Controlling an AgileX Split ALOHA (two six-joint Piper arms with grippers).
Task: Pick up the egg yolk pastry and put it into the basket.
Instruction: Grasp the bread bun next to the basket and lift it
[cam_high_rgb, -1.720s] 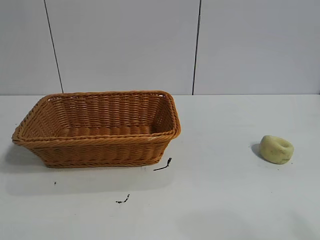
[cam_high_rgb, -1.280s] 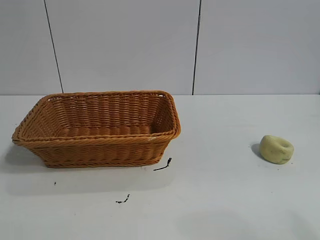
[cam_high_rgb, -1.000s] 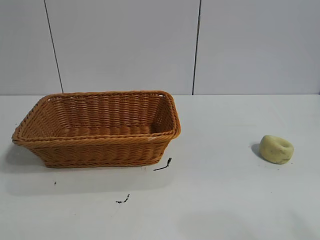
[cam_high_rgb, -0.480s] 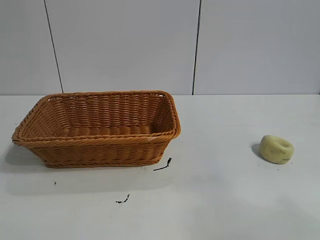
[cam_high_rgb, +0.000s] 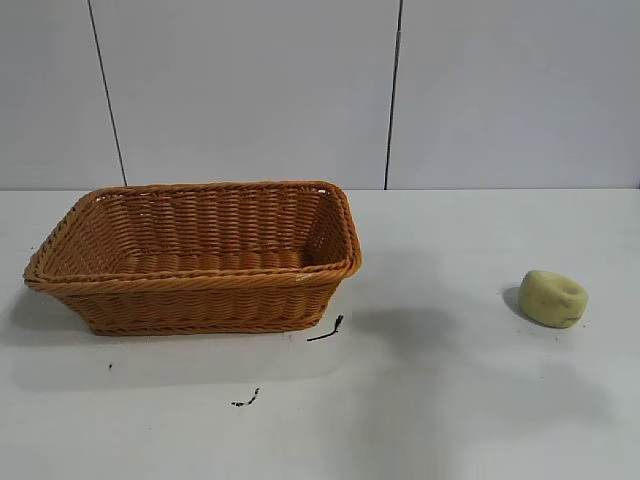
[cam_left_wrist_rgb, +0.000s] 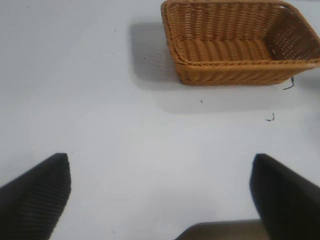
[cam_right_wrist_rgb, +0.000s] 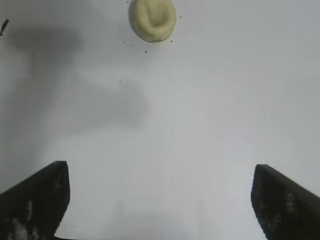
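The egg yolk pastry (cam_high_rgb: 553, 298), a small pale yellow-green lump with a dimpled top, lies on the white table at the right; the right wrist view shows the pastry (cam_right_wrist_rgb: 152, 19) well ahead of my right gripper (cam_right_wrist_rgb: 160, 170), which is open with only bare table between its fingers. The orange-brown wicker basket (cam_high_rgb: 200, 283) stands at the left with nothing in it. In the left wrist view the basket (cam_left_wrist_rgb: 240, 75) is far ahead of my left gripper (cam_left_wrist_rgb: 162, 165), also open with nothing held. Neither arm shows in the exterior view.
A small black scrap (cam_high_rgb: 328, 330) lies by the basket's near right corner, another black speck (cam_high_rgb: 246, 400) nearer the front. Grey shadows fall on the table (cam_high_rgb: 420, 400) between basket and pastry. A panelled wall stands behind.
Grey shadows have spread over the table between the basket and the pastry. The basket and the pastry have not moved.
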